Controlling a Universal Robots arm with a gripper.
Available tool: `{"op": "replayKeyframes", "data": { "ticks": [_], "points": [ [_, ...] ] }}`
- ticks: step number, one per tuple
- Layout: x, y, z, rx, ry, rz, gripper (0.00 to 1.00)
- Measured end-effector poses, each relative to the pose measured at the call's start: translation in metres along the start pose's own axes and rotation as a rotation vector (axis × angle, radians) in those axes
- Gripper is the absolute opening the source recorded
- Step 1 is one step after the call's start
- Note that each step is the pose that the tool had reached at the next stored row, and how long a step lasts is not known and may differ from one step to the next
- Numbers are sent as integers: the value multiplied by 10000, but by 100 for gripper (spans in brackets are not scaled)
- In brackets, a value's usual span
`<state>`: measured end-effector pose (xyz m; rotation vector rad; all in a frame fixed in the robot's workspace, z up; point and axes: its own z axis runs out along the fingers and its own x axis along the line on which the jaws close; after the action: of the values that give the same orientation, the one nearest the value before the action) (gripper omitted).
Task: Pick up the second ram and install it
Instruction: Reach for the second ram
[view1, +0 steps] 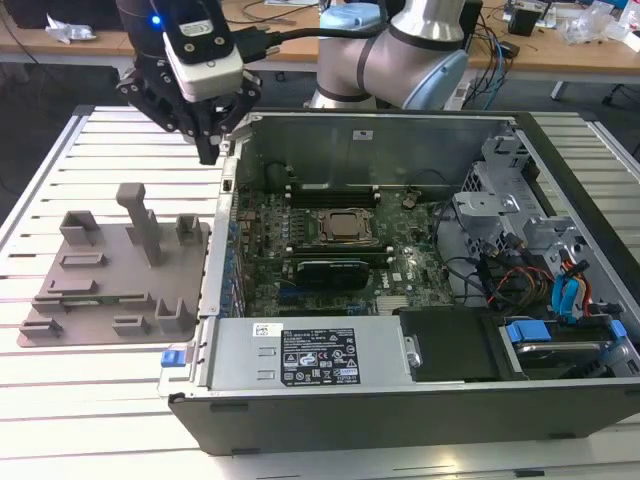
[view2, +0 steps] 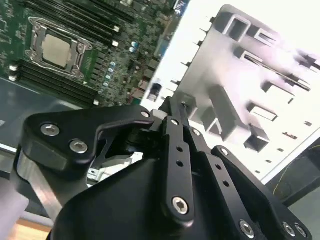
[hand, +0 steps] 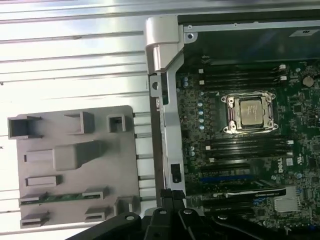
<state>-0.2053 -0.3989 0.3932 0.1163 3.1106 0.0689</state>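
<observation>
The second ram (hand: 50, 198) is a thin green stick lying in a slot of the grey holder tray (hand: 75, 155), on the tray's front side. My gripper (view1: 208, 152) hangs high over the gap between the tray (view1: 110, 265) and the open computer case (view1: 400, 250), well above and apart from the ram. Its fingers (view2: 175, 130) are shut together with nothing between them; their tips also appear in the first wrist view (hand: 172, 199). The motherboard (hand: 240, 150) with its CPU socket (hand: 248, 112) and black slot rails lies inside the case.
The case's metal side wall (hand: 162, 100) stands between tray and motherboard. A power supply (view1: 310, 355), drive cage (view1: 510, 200) and cables (view1: 560, 290) fill the exterior view's right. The slatted table (view1: 90, 400) carries everything. Desks with clutter stand behind.
</observation>
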Motion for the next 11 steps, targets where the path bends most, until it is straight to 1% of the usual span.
{"op": "replayKeyframes", "data": {
  "ticks": [1, 2, 4, 9, 11],
  "points": [
    [34, -3, 0, -1, -1, -1, 10],
    [88, -6, -2, 0, 0, 2, 10],
    [152, -11, -3, 0, 0, 1, 10],
    [396, -30, -6, -1, -1, 0, 10],
    [442, -33, -7, 0, 0, 0, 10]
  ]
}}
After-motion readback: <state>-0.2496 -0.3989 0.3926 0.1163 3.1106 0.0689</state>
